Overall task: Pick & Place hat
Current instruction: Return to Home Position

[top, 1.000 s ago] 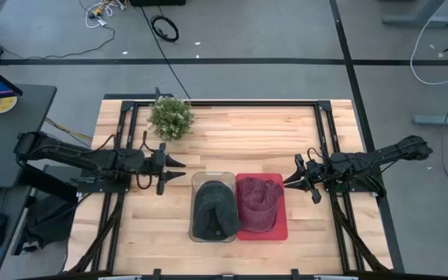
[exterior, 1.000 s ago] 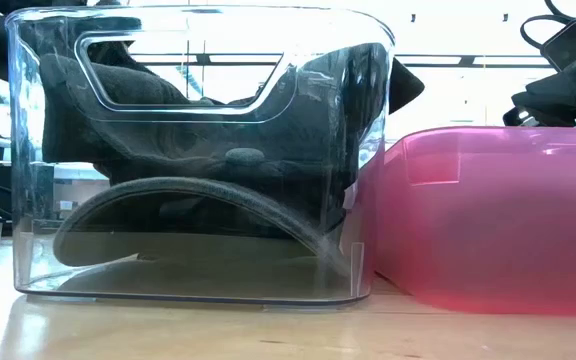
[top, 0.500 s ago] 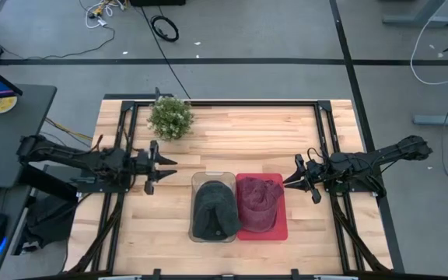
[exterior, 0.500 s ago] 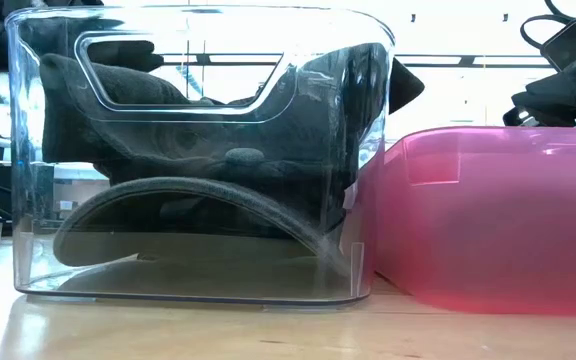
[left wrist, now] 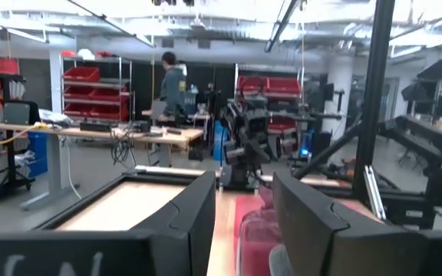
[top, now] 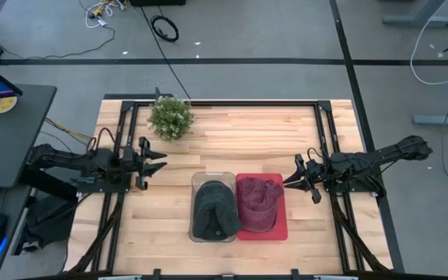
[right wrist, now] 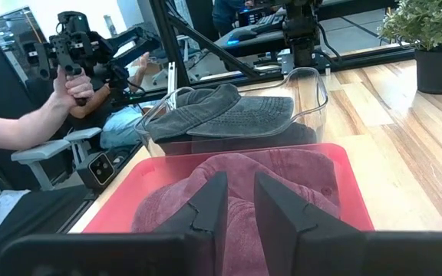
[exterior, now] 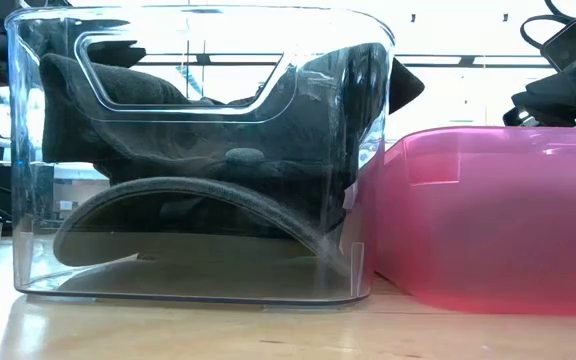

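Wooden table (top: 247, 132) is bearing both bins | black cap (top: 214, 210) is lying in transparent bin (top: 212, 174), red cap (top: 257, 204) in red bin (top: 280, 232) | left gripper (top: 155, 160) is hovering leftward, fingers apart | right gripper (top: 288, 181) beside red bin, narrowly apart

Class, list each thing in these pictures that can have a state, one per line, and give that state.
black cap, lying inside the transparent bin
red cap, lying inside the red bin
transparent bin, upright, open-topped, filled
red bin, upright, open-topped, filled
potted plant, upright
left hand, open, empty
right hand, slightly open, empty
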Available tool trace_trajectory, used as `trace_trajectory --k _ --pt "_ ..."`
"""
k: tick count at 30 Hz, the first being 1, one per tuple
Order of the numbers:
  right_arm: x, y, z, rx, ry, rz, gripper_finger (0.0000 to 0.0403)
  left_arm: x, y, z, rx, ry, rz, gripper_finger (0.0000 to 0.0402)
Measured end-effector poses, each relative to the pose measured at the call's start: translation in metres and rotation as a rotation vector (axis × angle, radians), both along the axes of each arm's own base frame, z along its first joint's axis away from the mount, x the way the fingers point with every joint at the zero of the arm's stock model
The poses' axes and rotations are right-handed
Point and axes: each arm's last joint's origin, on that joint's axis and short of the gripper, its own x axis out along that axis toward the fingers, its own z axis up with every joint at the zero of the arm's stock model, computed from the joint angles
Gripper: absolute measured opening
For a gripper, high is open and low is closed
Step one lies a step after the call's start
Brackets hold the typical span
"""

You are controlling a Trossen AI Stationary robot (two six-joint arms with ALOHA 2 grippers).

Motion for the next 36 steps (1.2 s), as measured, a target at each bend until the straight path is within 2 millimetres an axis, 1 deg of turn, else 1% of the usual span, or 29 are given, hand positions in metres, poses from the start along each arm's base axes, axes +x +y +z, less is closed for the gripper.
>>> trace_trajectory --k 8,16,21,27,31,36 --pt "0.000 0.000 0.000 0.000 0.000 0.000 0.0068 -0.011 0.002 0.008 0.002 -0.100 0.016 0.0135" --pt "0.000 0.000 0.000 0.000 0.000 0.000 0.0068 -0.008 0.002 0.002 0.021 -0.029 0.028 0.0135" --pt "0.000 0.000 0.000 0.000 0.000 0.000 0.0068 -0.006 -0.001 -0.009 0.083 0.093 -0.049 0.0135" --pt "0.000 0.000 0.000 0.000 0.000 -0.001 0.0068 -0.005 -0.001 -0.018 0.090 0.188 -0.066 0.0135" --pt "0.000 0.000 0.000 0.000 -0.001 0.000 0.0068 -0.004 -0.002 -0.020 0.124 0.211 -0.096 0.0135" --pt "0.000 0.000 0.000 0.000 0.000 0.000 0.0068 -0.004 -0.002 -0.020 0.112 0.211 -0.105 0.0135"
